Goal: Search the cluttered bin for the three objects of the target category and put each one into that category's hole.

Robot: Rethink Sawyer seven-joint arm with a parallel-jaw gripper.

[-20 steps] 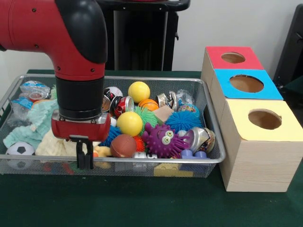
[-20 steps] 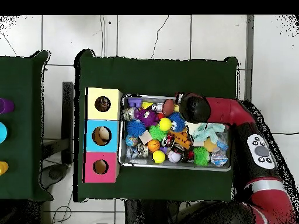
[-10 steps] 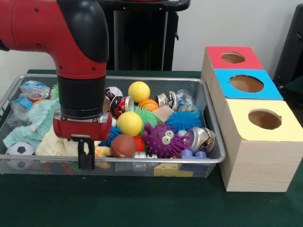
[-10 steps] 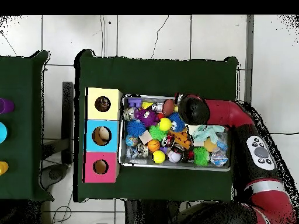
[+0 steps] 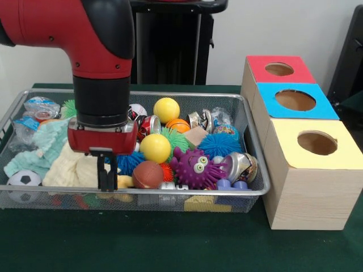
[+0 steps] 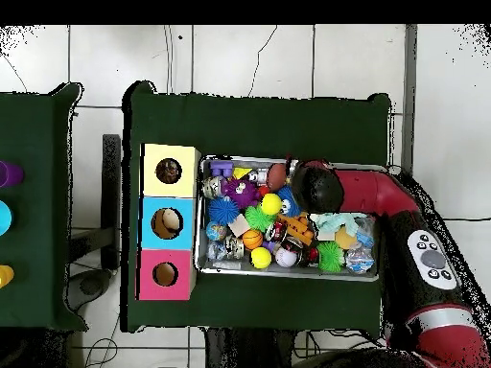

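A wire bin (image 5: 187,194) holds a jumble of toys: two yellow balls (image 5: 155,148), a brown football (image 5: 147,174), a purple spiky toy with eyes (image 5: 194,167), a soccer ball (image 5: 24,179), crushed cans (image 5: 148,125) and cloths (image 5: 71,170). My gripper (image 5: 106,180) hangs shut near the bin's front rim, left of the football, its tips down by a pale yellow cloth and a small yellow toy (image 5: 122,181). Nothing shows between its fingers. In the overhead view the arm's black head (image 6: 316,185) hides the gripper over the bin (image 6: 288,273).
Three wooden boxes stand beside the bin, each with a round hole: red top (image 5: 279,69), blue top (image 5: 295,100), yellow top (image 5: 316,143). In the overhead view they are yellow (image 6: 170,171), blue (image 6: 167,223) and red (image 6: 165,274). Green cloth covers the table.
The gripper has shifted a little to the right along the bin's front rim and risen slightly. The toys lie as before.
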